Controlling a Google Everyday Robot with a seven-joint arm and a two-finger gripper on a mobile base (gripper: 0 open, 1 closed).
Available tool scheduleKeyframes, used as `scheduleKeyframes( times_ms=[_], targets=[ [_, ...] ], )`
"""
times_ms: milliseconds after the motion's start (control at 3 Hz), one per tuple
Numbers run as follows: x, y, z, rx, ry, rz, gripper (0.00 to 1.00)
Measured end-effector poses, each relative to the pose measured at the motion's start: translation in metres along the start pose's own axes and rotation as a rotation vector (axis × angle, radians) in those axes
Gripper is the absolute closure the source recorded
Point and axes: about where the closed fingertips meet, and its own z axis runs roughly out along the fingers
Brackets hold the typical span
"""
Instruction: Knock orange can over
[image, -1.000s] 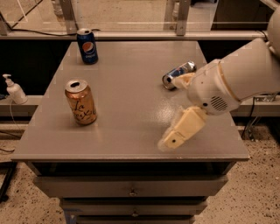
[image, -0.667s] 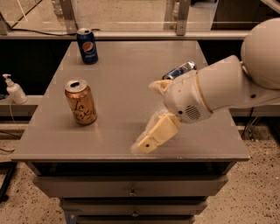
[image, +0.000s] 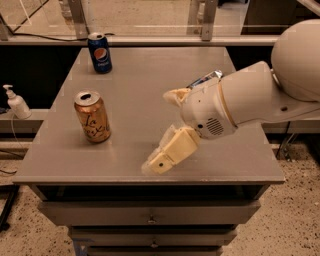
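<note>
The orange can (image: 92, 116) stands upright on the left part of the grey table (image: 145, 75); it is copper-orange with dark cursive lettering and a silver top. My gripper (image: 161, 131) hangs over the table's front middle, to the right of the can and apart from it by about two can widths. It is open and empty. One cream finger (image: 170, 151) points down-left toward the front edge; the other shows higher up behind it.
A blue Pepsi can (image: 100, 52) stands at the table's back left. A silver-and-blue can (image: 205, 79) lies at the right, mostly hidden behind my arm. A soap dispenser (image: 16, 101) stands off the table's left side. Drawers (image: 150, 218) sit below the front edge.
My arm and gripper have moved left across the table's front, closing much of the distance to the orange can. The cans have not moved.
</note>
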Motion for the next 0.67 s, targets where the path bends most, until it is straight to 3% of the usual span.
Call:
scheduleKeyframes(
  times_ms=[333, 667],
  targets=[
    [-0.002, -0.007, 0.012, 0.02, -0.022, -0.037, 0.0],
    [-0.006, -0.021, 0.048, 0.017, -0.071, -0.08, 0.0]
  ],
)
